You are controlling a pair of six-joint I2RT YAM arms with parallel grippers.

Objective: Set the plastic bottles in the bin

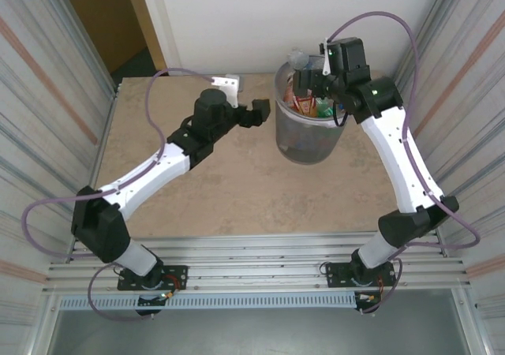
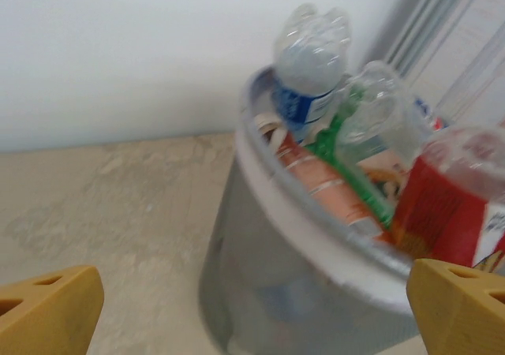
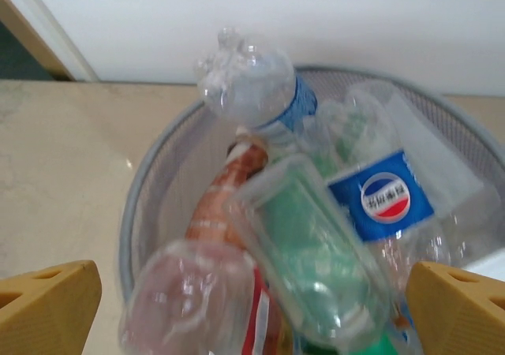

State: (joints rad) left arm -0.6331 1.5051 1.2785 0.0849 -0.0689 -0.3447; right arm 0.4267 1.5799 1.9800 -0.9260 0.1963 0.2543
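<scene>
Small plastic bottles (image 3: 316,252), clear, green, blue-labelled and red-labelled, lie heaped in the round grey mesh bin (image 1: 308,138), which stands at the far right of the beige stone-look surface (image 1: 205,189). From above, the right tool (image 1: 309,77) hangs over the bin's mouth and the left tool (image 1: 260,110) is just beside its wall. The right wrist view looks down onto the pile, its tan fingers (image 3: 47,304) spread wide and holding nothing. The left wrist view shows the bin side-on, with a pale liner (image 2: 316,221) over the rim and a crumpled clear bottle (image 2: 312,47) poking above it. Its fingers (image 2: 47,308) are likewise wide apart and empty.
</scene>
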